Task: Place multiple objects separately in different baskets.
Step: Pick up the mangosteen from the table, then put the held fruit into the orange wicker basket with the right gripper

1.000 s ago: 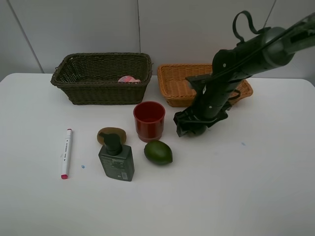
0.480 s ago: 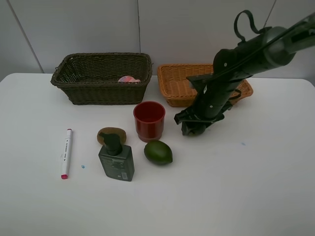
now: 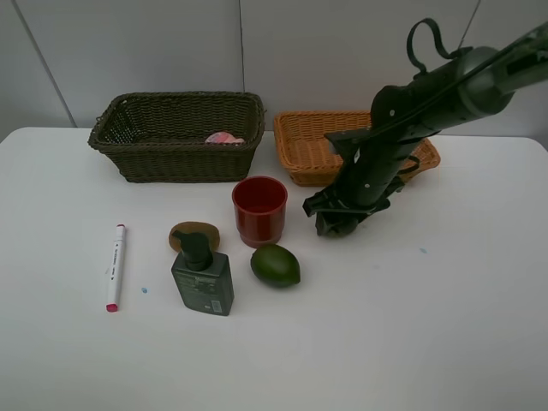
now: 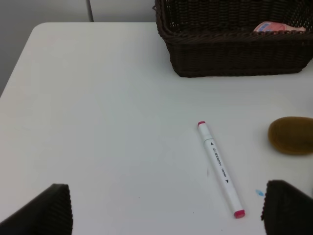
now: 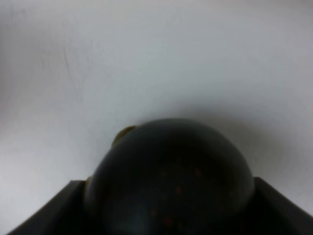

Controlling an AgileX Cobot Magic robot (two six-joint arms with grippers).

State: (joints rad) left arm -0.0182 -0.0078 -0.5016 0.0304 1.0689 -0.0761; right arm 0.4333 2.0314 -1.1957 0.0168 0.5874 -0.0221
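Observation:
My right gripper [image 3: 335,222] is down on the table to the right of the red cup [image 3: 259,210], in front of the light tan basket [image 3: 306,147]. It is shut on the dark round fruit [image 5: 171,181], which fills the right wrist view between the fingers. The kiwi [image 3: 194,235], dark green pump bottle [image 3: 203,276], avocado [image 3: 275,265] and white marker [image 3: 115,266] lie on the table. A pink bottle [image 3: 224,138] rests inside the dark basket [image 3: 175,158]. My left gripper [image 4: 168,210] hangs open above the table near the marker [image 4: 220,169].
The white table [image 3: 411,325] ends at a grey wall behind both baskets. The right arm [image 3: 428,94] reaches over the tan basket's right side. The cup, kiwi, pump bottle and avocado stand close together at the middle.
The right gripper's jaws have closed in on the dark round fruit from a wider spread. The left arm and the other objects have not moved.

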